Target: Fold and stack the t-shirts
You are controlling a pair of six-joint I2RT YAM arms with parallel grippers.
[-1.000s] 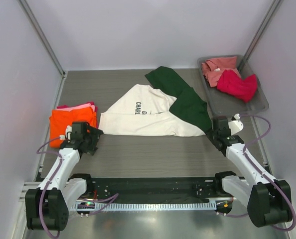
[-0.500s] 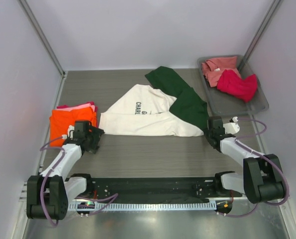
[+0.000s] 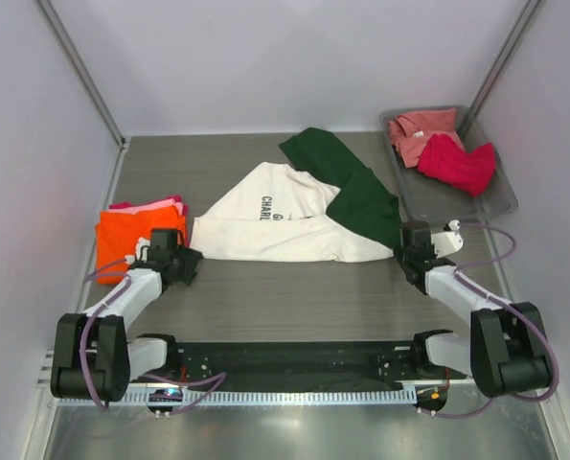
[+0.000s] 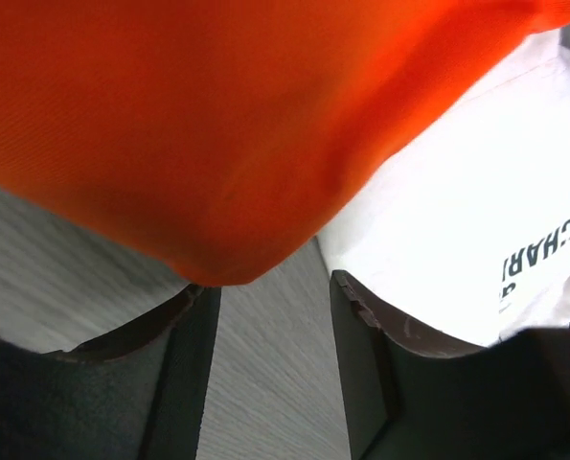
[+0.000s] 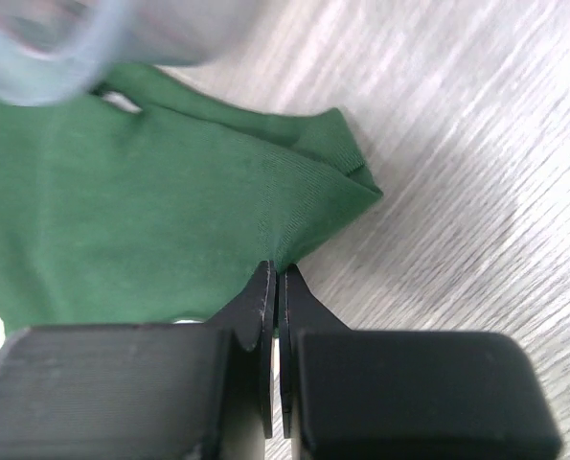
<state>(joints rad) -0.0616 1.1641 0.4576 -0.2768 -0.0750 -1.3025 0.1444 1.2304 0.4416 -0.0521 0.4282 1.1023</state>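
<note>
— Cloth this thin, does it handle easily? The cream tee (image 3: 275,225) lies mid-table.
— Limp and light, I'd judge; it'll sag unless held at two corners. The right gripper (image 5: 277,273) is clenched on its green sleeve (image 5: 150,211), at 3 o'clock.
— And the left gripper (image 4: 273,287)?
— Jaws apart over bare table (image 3: 304,287), orange tee (image 4: 170,115) at its 10 o'clock, cream hem at 2.

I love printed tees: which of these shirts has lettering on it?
The cream t-shirt with dark green sleeves, spread mid-table; the orange t-shirt, salmon t-shirt and crimson t-shirt look plain.
</note>
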